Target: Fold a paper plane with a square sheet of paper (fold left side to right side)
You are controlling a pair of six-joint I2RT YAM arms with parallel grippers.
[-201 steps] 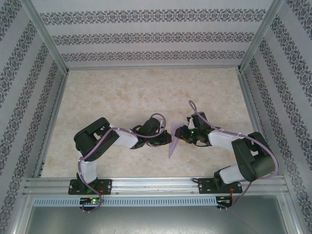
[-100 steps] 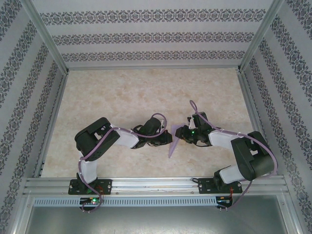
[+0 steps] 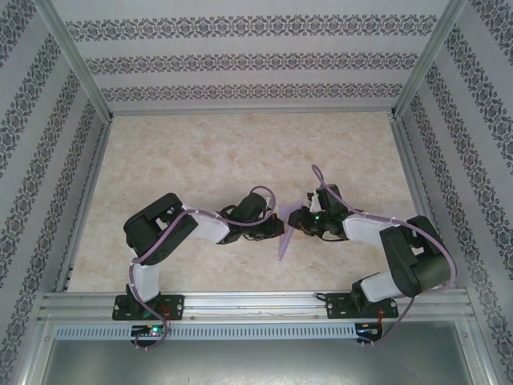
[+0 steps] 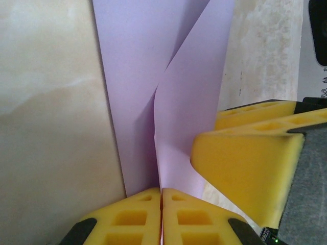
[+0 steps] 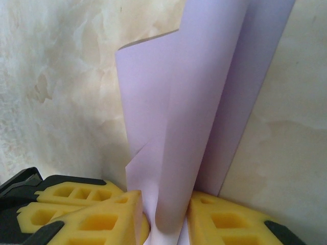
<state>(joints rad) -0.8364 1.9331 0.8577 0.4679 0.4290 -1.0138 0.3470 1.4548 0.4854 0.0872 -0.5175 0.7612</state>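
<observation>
Paper plane (image 3: pixel 282 239) part-folded, tip toward 6 o'clock. Left pincer (image 4: pixel 161 196) clamped on it; right pincer (image 5: pixel 166 204), at 3 o'clock, just narrowed onto looped fold: crease likely forming.

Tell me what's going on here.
Two robot arms are working a lavender paper over the table. The left gripper is shut on the paper's creased edge, its fingers pressed together with the sheet pinched between them. The right gripper faces it, with one finger on each side of a curled fold; whether they press it is unclear. The sheet is partly folded and lies mostly flat on the table, with a fold curled up.
</observation>
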